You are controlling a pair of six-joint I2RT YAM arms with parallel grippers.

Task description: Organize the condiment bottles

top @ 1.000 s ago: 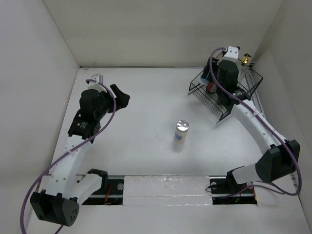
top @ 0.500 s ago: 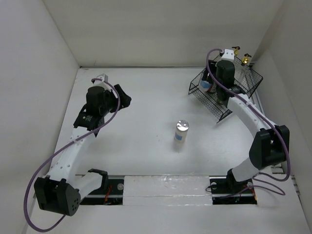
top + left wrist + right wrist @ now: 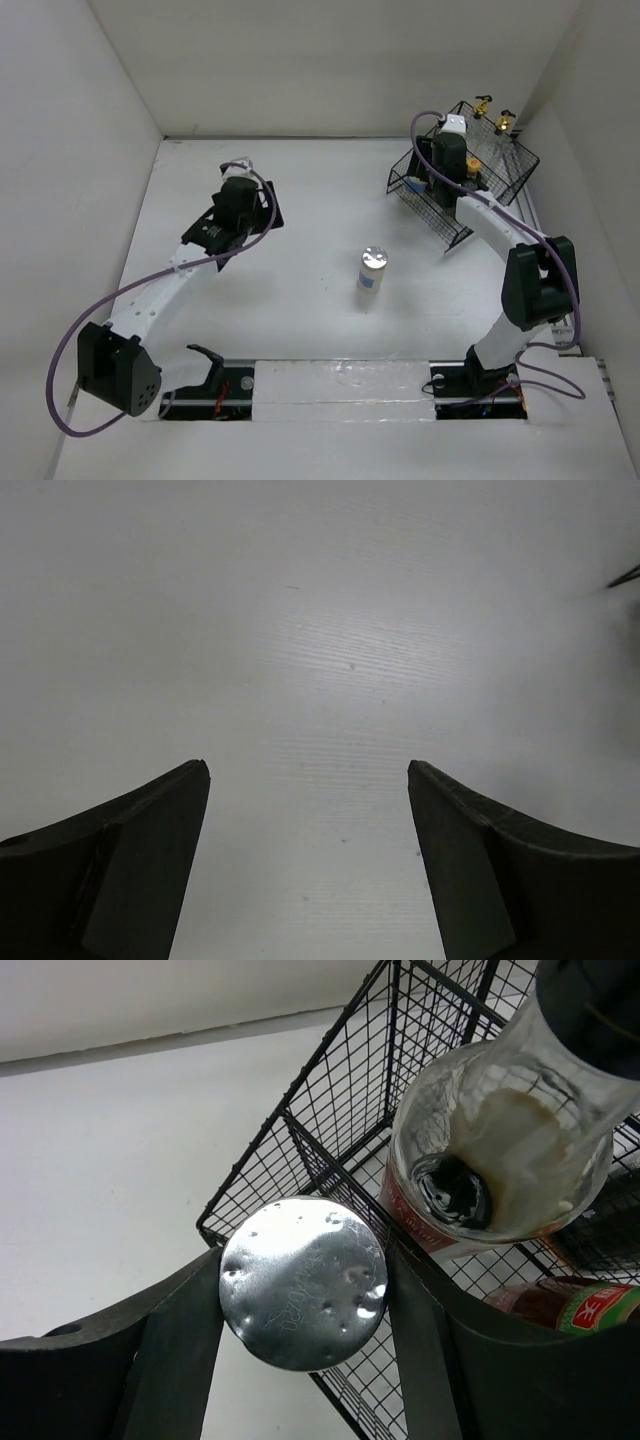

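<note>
My right gripper [image 3: 305, 1260] is shut on a silver-topped shaker [image 3: 303, 1282], jaws pressed to both its sides, just above the near left corner of the black wire basket [image 3: 300, 1150]. In the top view this gripper [image 3: 437, 183] is at the basket's left side. A clear glass bottle [image 3: 505, 1145] stands in the basket right beside it, and a red-labelled bottle [image 3: 572, 1306] lies lower right. Two gold-spouted cruets [image 3: 483, 104] [image 3: 503, 122] and a yellow cap [image 3: 473, 163] show in the basket. A second blue-labelled shaker [image 3: 372, 268] stands alone mid-table. My left gripper [image 3: 262, 207] [image 3: 306, 770] is open and empty over bare table.
The wire basket [image 3: 520, 160] sits in the far right corner, close to the back and right walls. White walls enclose the table on three sides. The arm bases and a rail [image 3: 340, 385] run along the near edge.
My left arm has swung right toward the table's middle. My right gripper has moved left and down at the basket, uncovering one of the two cruets behind it.
</note>
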